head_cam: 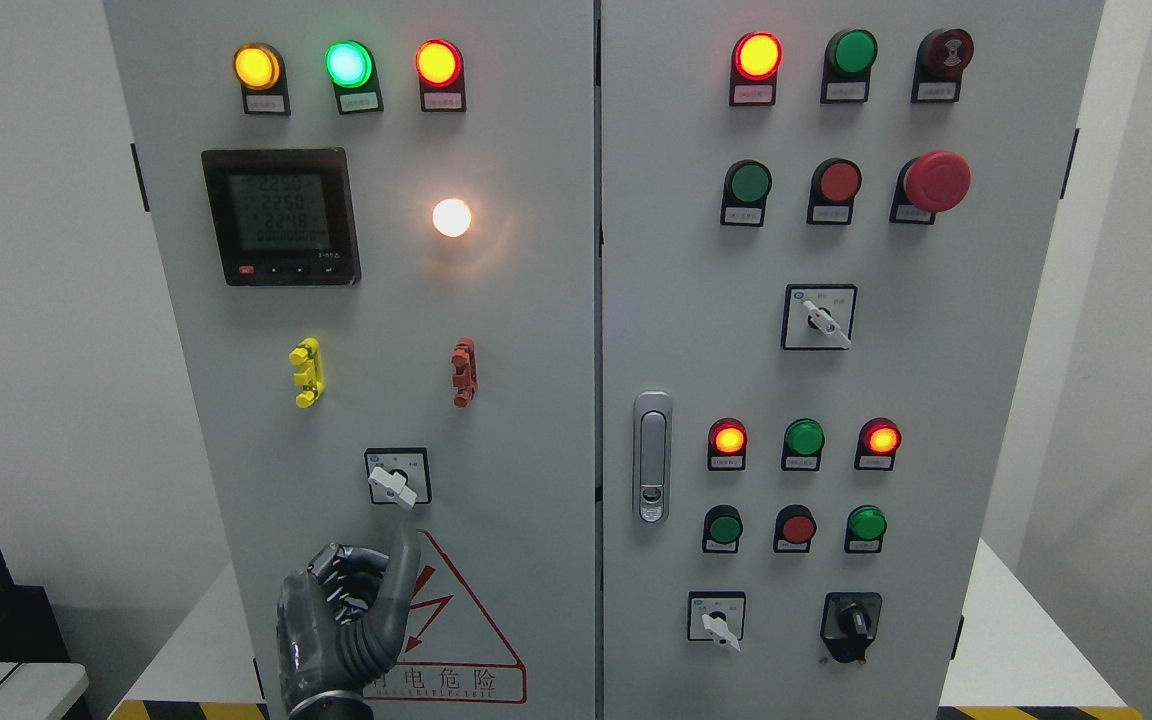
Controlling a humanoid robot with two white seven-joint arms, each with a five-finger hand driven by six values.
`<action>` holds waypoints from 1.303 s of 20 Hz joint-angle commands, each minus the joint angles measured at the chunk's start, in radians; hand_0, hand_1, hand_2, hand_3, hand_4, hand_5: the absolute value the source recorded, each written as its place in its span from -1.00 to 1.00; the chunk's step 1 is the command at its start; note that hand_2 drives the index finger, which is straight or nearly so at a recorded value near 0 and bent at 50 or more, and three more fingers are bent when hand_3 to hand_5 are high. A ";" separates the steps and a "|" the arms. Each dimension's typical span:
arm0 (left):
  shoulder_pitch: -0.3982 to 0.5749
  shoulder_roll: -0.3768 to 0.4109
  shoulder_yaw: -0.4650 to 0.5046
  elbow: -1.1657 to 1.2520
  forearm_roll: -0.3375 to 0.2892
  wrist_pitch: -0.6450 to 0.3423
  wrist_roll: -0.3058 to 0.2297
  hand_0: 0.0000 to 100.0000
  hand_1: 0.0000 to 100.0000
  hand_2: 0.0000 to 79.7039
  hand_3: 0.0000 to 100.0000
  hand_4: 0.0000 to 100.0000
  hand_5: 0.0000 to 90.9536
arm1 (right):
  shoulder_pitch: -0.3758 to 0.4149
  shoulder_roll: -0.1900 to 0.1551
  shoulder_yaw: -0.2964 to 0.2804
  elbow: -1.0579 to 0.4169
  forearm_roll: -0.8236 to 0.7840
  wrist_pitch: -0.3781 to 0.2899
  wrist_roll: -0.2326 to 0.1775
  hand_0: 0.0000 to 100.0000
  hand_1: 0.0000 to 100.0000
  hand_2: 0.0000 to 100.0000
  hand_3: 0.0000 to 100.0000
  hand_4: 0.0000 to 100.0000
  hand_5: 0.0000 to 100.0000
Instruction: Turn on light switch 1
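Observation:
A white rotary switch [394, 485] sits low on the left door of a grey control cabinet [536, 400], its handle turned so that it slants down to the right. A white lamp [452, 217] above it glows. My left hand [361, 600] is just below the switch, with the index finger [404, 548] stretched up, its tip close under the handle's right end; I cannot tell if it touches. The other fingers are curled and hold nothing. My right hand is not in view.
The left door also carries a digital meter [281, 217], lit yellow, green and red lamps at the top, and yellow [305, 371] and red [463, 372] fittings. The right door has several lamps, push buttons, a red emergency stop [936, 181], further rotary switches and a door handle [652, 457].

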 commanded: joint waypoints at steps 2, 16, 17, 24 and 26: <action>0.279 0.065 0.218 -0.031 -0.042 -0.223 -0.138 -0.98 -0.12 0.37 0.57 0.55 -0.05 | 0.000 -0.001 0.017 0.000 -0.025 0.000 -0.001 -0.76 -0.22 -1.00 -1.00 -1.00 -1.00; 0.517 0.114 0.763 0.678 0.087 -0.527 -0.408 -0.95 -0.23 -0.36 -0.51 -0.37 -0.81 | 0.000 -0.001 0.017 0.000 -0.025 0.000 -0.001 -0.76 -0.22 -1.00 -1.00 -1.00 -1.00; 0.519 0.122 0.783 0.747 0.091 -0.525 -0.426 -0.91 -0.24 -0.45 -0.61 -0.46 -0.86 | 0.000 -0.001 0.017 0.000 -0.025 0.000 -0.001 -0.76 -0.22 -1.00 -1.00 -1.00 -1.00; 0.514 0.174 0.820 1.136 0.094 -0.527 -0.461 -0.74 -0.36 -1.00 -0.95 -0.83 -1.00 | 0.000 0.001 0.017 0.000 -0.025 0.000 -0.001 -0.76 -0.22 -1.00 -1.00 -1.00 -1.00; 0.513 0.176 0.809 1.222 0.085 -0.525 -0.460 -0.69 -0.38 -1.00 -0.99 -0.89 -1.00 | 0.000 -0.001 0.017 0.000 -0.025 0.000 -0.001 -0.76 -0.22 -1.00 -1.00 -1.00 -1.00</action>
